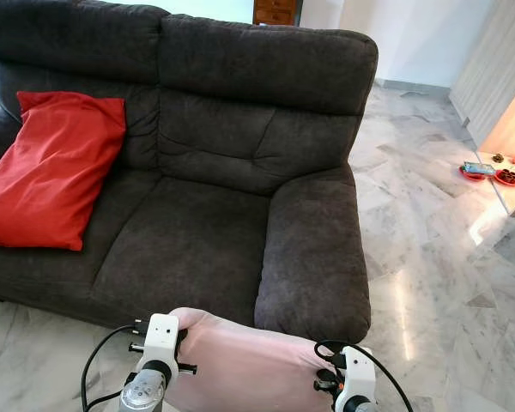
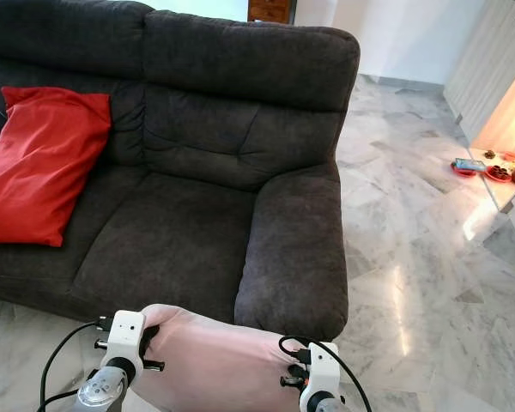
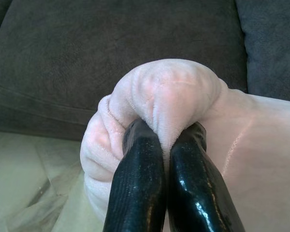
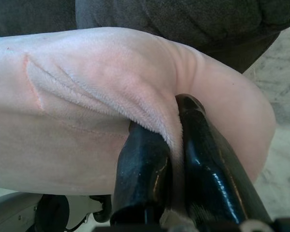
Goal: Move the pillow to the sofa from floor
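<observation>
Pink pillow (image 1: 240,360) hangs just before the dark sofa (image 1: 197,240), left gripper (image 3: 166,140) and right gripper (image 4: 171,130) each pinching a corner tight.

Both arms raised low in front, wrists at head view's bottom edge: left wrist (image 1: 159,343) at 7 o'clock, right wrist (image 1: 354,373) at 5 o'clock. Left gripper (image 3: 166,133) fingers pinched tight on pillow (image 1: 249,360) fold. Right gripper (image 4: 176,128) fingers likewise clamped on pillow's other end, fabric squeezed between.
</observation>
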